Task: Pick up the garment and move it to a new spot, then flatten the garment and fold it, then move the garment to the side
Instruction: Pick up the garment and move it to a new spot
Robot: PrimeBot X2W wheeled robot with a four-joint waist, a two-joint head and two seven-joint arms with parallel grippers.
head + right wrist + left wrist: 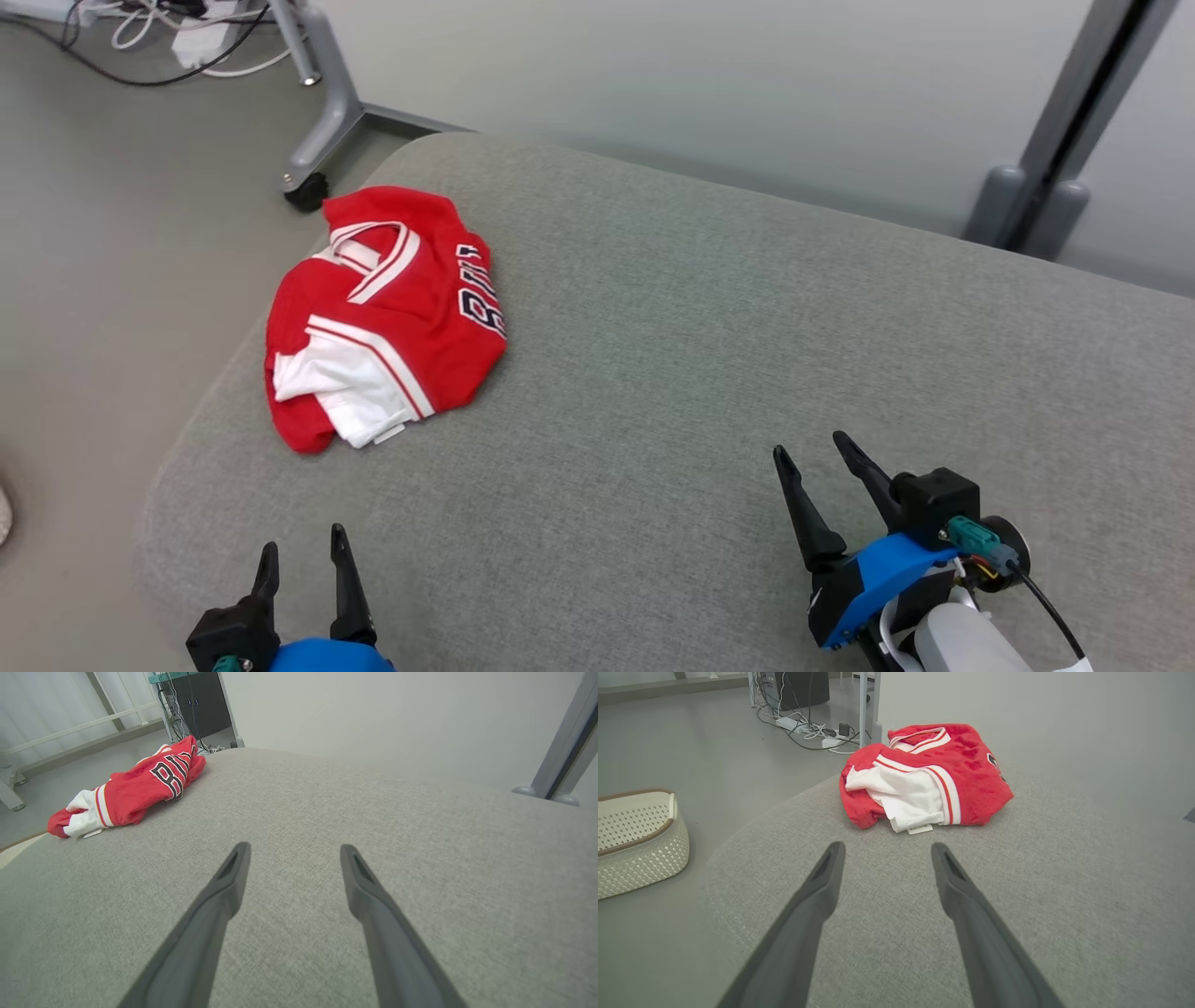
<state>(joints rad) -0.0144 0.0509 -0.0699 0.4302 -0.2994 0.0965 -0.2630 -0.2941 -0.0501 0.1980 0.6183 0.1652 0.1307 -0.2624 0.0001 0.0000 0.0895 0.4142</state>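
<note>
Figure: opening of the pick-up step. The garment [387,317], a red jersey with white-and-red striped trim and dark block lettering outlined in white, lies crumpled in a loose heap at the far left of the grey cushion [672,373], close to its rounded left edge. A white inner layer and a small label spill out at the garment's near end, and the striped neckline sits at its far end. My left hand [302,539] is at the near left, released, its fingers spread and pointing toward the heap with bare cushion between. My right hand [809,443] is at the near right, likewise released and grasping nothing, well apart from the cloth. To do this step well, I judge that I should bring the left hand forward and lower it onto the thick red fold rather than the loose white flap. It should pinch through several layers so the heap lifts as one, while the right hand takes the side near the lettering to share the load. The fabric looks soft and limp, so I expect it to sag and trail. The cushion's edge is close, and a careless push could slide the garment off toward the floor, where a white basket [640,844] stands.
</note>
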